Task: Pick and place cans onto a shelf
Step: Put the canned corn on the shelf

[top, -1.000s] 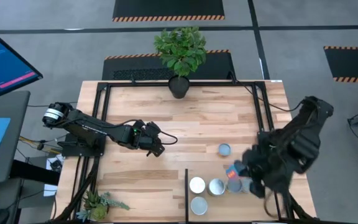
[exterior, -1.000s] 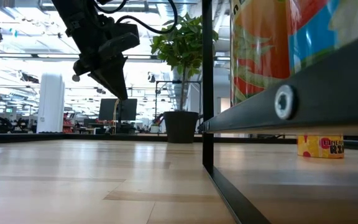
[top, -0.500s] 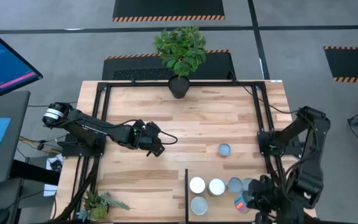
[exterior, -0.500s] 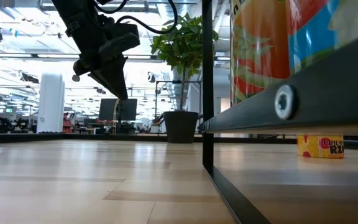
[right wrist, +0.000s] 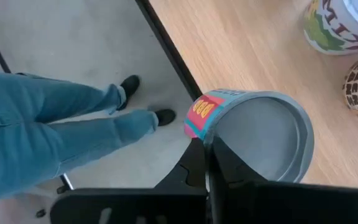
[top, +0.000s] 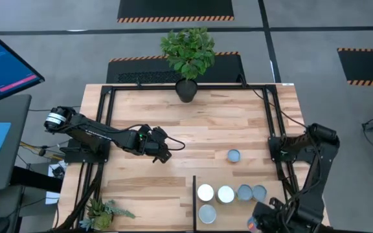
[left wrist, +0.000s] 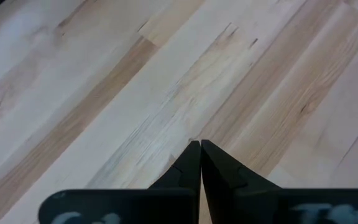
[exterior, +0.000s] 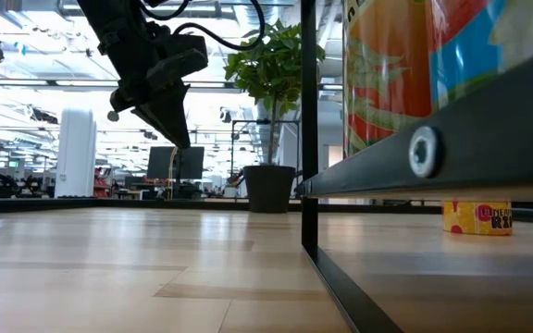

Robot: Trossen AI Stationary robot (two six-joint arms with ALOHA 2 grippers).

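Observation:
My right gripper (top: pixel 258 223) is shut on a can with a pink-and-blue label (right wrist: pixel 260 137) at the near edge of the shelf (top: pixel 193 194), the black-framed wood panel at the table's near right. Several cans stand on their bases on the shelf (top: pixel 226 193). One more can (top: pixel 234 155) stands on the tabletop beyond it. My left gripper (top: pixel 164 152) is shut and empty, hovering above the table's left-middle; it also shows in the left wrist view (left wrist: pixel 200 149) and the low view (exterior: pixel 169 125). My right gripper pinches the can by the rim of one flat end (right wrist: pixel 207 138) between its two fingers. The can is lifted clear and tipped, with its silvery end (right wrist: pixel 266 143) facing the wrist camera. It hangs over the table's near edge.
A potted plant (top: pixel 188 55) stands at the table's far edge. A small plant (top: pixel 102 212) sits at the near left corner. A person's legs in jeans (right wrist: pixel 55 118) stand on the floor just past the near edge. Two shelf cans (right wrist: pixel 340 25) stand close to the held can.
My right gripper has gone from above the shelf's cans toward the table's near edge, carrying the pink-and-blue can with it. The can now hangs over the near edge. My left arm has kept still.

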